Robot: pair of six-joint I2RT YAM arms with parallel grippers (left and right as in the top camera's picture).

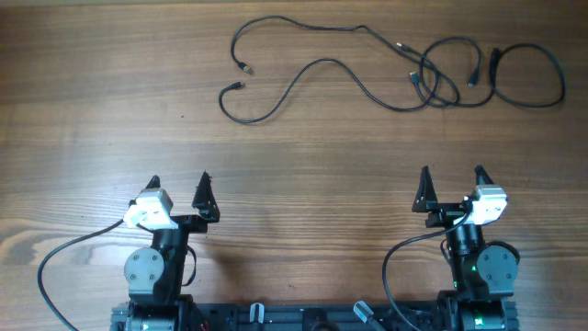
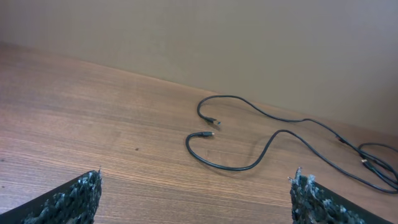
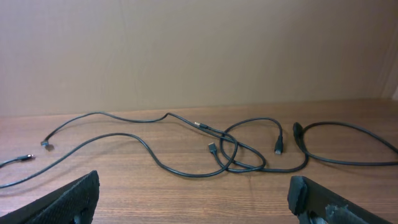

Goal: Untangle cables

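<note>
- Cables [image 1: 424,72]: we see thin black cords with small plugs, on the far side of the wooden table [image 1: 92,110], looped into a loose tangle at the right.
- We see the left gripper [image 1: 179,177] and right gripper [image 1: 452,170] with fingers spread wide, empty, well apart from the cords.

Cables [image 1: 430,74] black; table [image 1: 92,138] warm brown, streaked wood grain; back wall [image 3: 199,50] plain beige.
</note>
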